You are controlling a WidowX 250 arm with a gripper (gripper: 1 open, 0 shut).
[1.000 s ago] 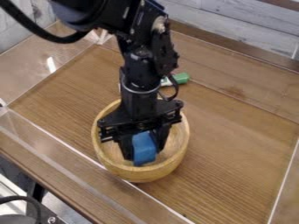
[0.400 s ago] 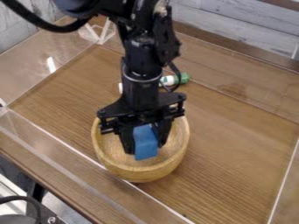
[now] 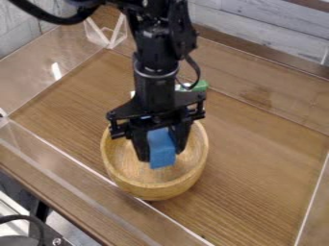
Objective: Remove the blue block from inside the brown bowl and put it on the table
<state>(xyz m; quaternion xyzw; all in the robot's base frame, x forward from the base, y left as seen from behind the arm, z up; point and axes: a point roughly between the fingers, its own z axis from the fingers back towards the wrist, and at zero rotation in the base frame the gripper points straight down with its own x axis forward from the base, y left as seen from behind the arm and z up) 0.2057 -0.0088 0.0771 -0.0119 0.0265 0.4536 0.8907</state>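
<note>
1. Rising from the brown bowl (image 3: 125, 177), the blue block (image 3: 161, 149) is clamped in the gripper (image 3: 160, 148), higher in the camera view than a second ago, still above the bowl; sideways travel to the table (image 3: 257, 173) apparently comes next.

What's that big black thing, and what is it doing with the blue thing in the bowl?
That black thing is a robot arm, coming down from the top of the picture. At its end is a gripper, which works a bit like your finger and thumb. One camera took this picture, looking down at the table from above.

The gripper is holding a small blue block between its fingers, over the round brown bowl. The robot's job is to put that block on the table. Behind the arm lies something partly green, mostly hidden.
</note>
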